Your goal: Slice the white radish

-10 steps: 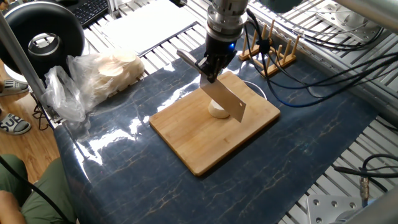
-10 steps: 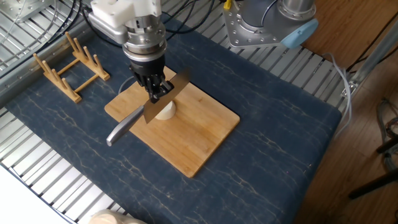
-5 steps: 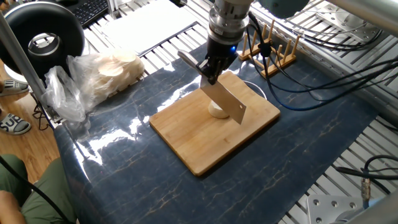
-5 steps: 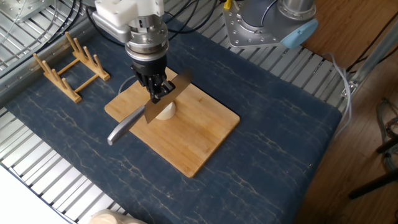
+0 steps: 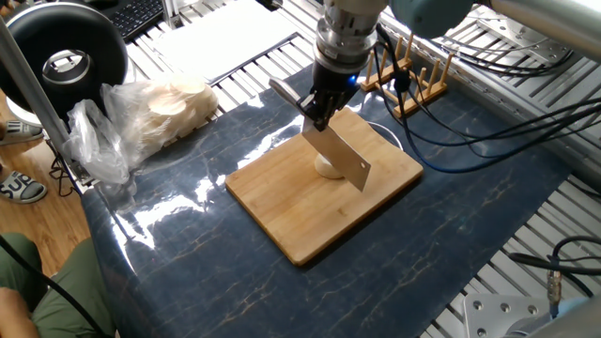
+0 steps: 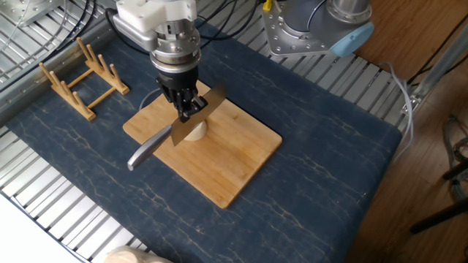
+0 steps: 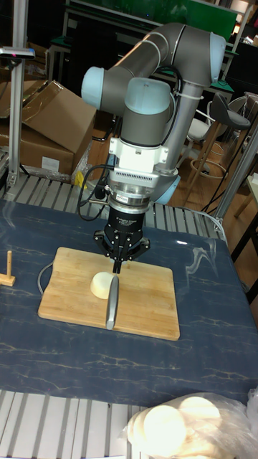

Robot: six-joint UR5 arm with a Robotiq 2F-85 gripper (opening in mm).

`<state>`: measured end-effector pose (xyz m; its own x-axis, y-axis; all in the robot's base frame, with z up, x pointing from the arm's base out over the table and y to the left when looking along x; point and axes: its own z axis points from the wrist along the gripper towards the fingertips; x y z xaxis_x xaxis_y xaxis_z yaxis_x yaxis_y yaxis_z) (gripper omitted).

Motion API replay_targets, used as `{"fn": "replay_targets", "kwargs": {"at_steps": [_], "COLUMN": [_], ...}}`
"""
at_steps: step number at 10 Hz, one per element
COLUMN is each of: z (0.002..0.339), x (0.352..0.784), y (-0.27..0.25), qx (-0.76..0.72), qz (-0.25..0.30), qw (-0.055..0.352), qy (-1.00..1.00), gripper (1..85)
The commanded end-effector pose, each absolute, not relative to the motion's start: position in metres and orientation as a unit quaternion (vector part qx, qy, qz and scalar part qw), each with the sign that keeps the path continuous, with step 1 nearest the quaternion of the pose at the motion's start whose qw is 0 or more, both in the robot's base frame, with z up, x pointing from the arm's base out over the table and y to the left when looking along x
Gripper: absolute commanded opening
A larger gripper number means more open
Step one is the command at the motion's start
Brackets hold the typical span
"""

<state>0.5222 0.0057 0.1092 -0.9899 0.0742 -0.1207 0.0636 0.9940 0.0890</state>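
Note:
The white radish [image 5: 326,170] [image 6: 194,133] [image 7: 100,284] is a small cream chunk lying on the wooden cutting board [image 5: 282,202] [image 6: 234,161] [image 7: 150,301]. My gripper [image 5: 317,111] [image 6: 186,108] [image 7: 118,267] hangs right above it, shut on a knife [image 5: 344,158] [image 6: 199,113] [image 7: 112,303]. The grip is where the handle meets the blade. The blade slants down across the radish and hides part of it in one fixed view. In the tall fixed view the blade is edge-on at the radish's right side. Whether the edge touches the radish I cannot tell.
A clear plastic bag of pale round slices [image 5: 169,108] [image 7: 179,423] lies off the board at the table's edge. A wooden rack [image 5: 413,70] [image 6: 80,73] stands just beyond the board. Cables trail behind the arm. A dark blue mat [image 6: 307,190] covers the table.
The gripper and knife have stayed in about the same place. The radish and the board have not moved.

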Motion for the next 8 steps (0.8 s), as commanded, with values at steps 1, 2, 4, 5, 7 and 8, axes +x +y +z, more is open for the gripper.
{"fn": "replay_targets", "kwargs": {"at_steps": [1,2,4,5,7,8], "z": [0.1083,0.1076,0.1075,0.1077,0.1075,0.1071], "x": [0.5226,0.5227,0.5224,0.5222,0.5223,0.5221], "y": [0.0083,0.0083,0.0074,0.0071,0.0051,0.0042], "qx": [0.038,0.038,0.038,0.038,0.037,0.036], "qz": [0.048,0.048,0.047,0.047,0.047,0.047], "qw": [0.066,0.067,0.067,0.067,0.068,0.069], "qy": [0.996,0.996,0.996,0.996,0.996,0.996], "gripper": [1.0,1.0,1.0,1.0,1.0,1.0]}}
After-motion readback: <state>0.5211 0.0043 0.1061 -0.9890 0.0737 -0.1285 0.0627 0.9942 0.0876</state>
